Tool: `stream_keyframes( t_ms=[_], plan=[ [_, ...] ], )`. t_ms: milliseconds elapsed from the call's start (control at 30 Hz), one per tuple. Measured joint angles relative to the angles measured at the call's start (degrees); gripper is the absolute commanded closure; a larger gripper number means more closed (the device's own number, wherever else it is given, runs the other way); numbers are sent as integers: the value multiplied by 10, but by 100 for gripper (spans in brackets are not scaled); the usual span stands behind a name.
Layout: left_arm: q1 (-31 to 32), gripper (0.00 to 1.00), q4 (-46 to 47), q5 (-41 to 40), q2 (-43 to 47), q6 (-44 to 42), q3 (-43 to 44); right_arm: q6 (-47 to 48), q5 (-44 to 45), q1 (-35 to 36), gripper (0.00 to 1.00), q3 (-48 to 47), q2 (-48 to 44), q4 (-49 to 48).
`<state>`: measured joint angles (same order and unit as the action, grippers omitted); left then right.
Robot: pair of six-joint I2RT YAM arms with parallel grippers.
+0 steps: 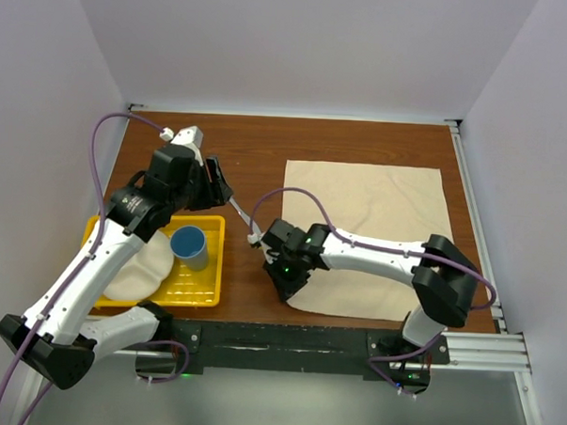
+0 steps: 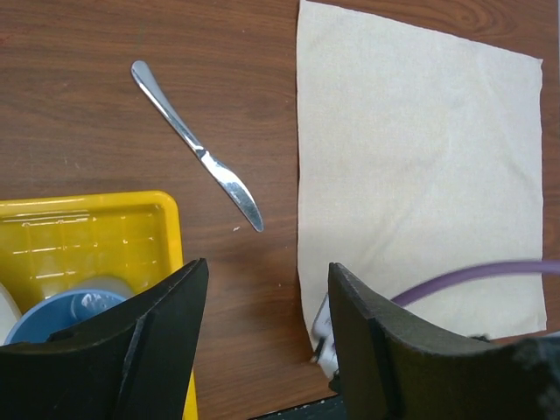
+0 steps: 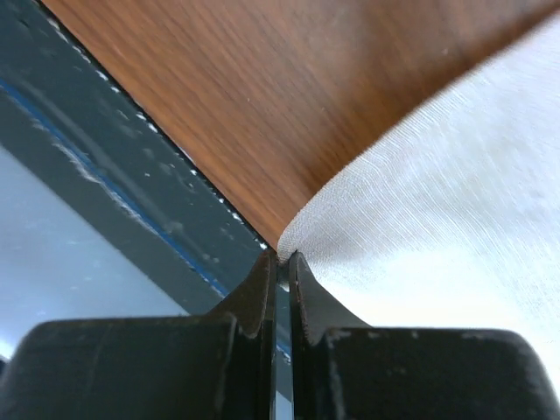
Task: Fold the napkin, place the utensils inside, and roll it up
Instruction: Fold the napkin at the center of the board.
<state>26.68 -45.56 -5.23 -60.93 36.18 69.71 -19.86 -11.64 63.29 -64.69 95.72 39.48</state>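
Across the right half of the surface (image 1: 258,155), lying flat: soft, limp napkin (image 1: 378,207), likely best taken by a corner. Pinched at its near left corner by right tool (image 3: 282,261); left tool (image 2: 262,271) spread, empty. Beside the cloth: stiff, slim knife (image 2: 197,149), probably slippery.

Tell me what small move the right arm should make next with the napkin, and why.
Probably lift that corner and carry it toward the far edge to start the fold. The right gripper is shut on the napkin's near left corner, and it lies spread out, unfolded, the knife apart from it.
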Motion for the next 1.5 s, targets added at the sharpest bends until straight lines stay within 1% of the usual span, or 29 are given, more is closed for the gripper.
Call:
stream_keyframes(
  t_ms=[67, 133, 267, 333, 400, 500, 567, 733, 1000, 1133, 1267, 1500],
  plan=[
    [0, 37, 0, 0, 0, -3, -2, 0, -19, -40, 100, 7, -17, -2],
    [0, 37, 1, 0, 0, -7, -3, 0, -24, -101, 100, 9, -34, -2],
    [0, 37, 2, 0, -6, -16, -8, 7, -11, -282, 100, -3, -53, 0],
    [0, 37, 4, 1, -20, -24, -8, 18, 18, -375, 100, -34, -35, 11],
    [0, 37, 2, 0, -38, -31, -5, 30, 49, -450, 100, -79, 0, 18],
    [0, 37, 0, -1, -66, -44, 3, 46, 93, -531, 100, -140, 60, 18],
    [0, 37, -1, -2, -76, -49, 6, 54, 116, -572, 100, -171, 97, 16],
    [0, 37, -2, -3, -104, -59, 28, 70, 153, -642, 100, -236, 164, 18],
    [0, 37, 1, -6, -141, -68, 48, 82, 171, -722, 100, -363, 226, 31],
    [0, 37, 1, -5, -153, -69, 51, 85, 171, -742, 100, -397, 243, 31],
    [-1, 37, 2, -5, -168, -69, 60, 85, 171, -747, 100, -426, 269, 31],
    [-4, 38, 3, -5, -185, -70, 81, 77, 171, -753, 100, -441, 304, 29]
  ],
)
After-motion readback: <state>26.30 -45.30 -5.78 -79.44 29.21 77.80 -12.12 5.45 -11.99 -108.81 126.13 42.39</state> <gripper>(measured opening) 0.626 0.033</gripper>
